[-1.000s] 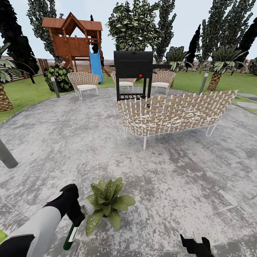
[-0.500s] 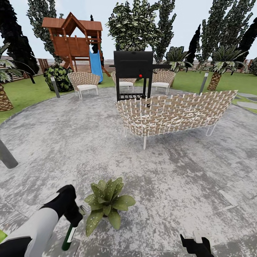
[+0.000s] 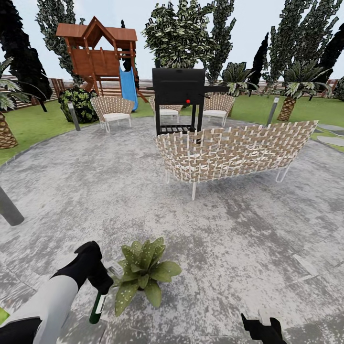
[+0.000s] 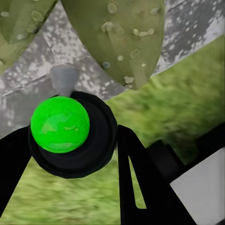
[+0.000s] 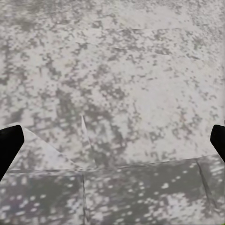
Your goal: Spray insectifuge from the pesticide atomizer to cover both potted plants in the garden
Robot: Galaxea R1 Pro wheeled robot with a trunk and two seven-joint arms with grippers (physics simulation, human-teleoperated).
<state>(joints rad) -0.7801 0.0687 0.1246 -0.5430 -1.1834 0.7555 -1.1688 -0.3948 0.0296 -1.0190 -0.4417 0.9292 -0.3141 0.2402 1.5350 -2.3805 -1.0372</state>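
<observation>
Down low at the near edge, left gripper (image 3: 98, 285) clamped on the pesticide atomizer (image 3: 98, 306), bottle hanging below the fingers, pale spray head (image 3: 114, 272) poking toward the potted plant (image 3: 143, 273) just beside it. Through the left wrist camera, bright green top (image 4: 60, 124) wedged between the black fingers (image 4: 136, 173), speckled leaves (image 4: 117, 37) right ahead. Right gripper (image 3: 262, 328) hovering over grey stone paving (image 3: 229, 239), fingers spread wide, nothing held. Further out, wicker sofa (image 3: 234, 152), black grill (image 3: 178, 98), wooden playhouse (image 3: 98, 50).
</observation>
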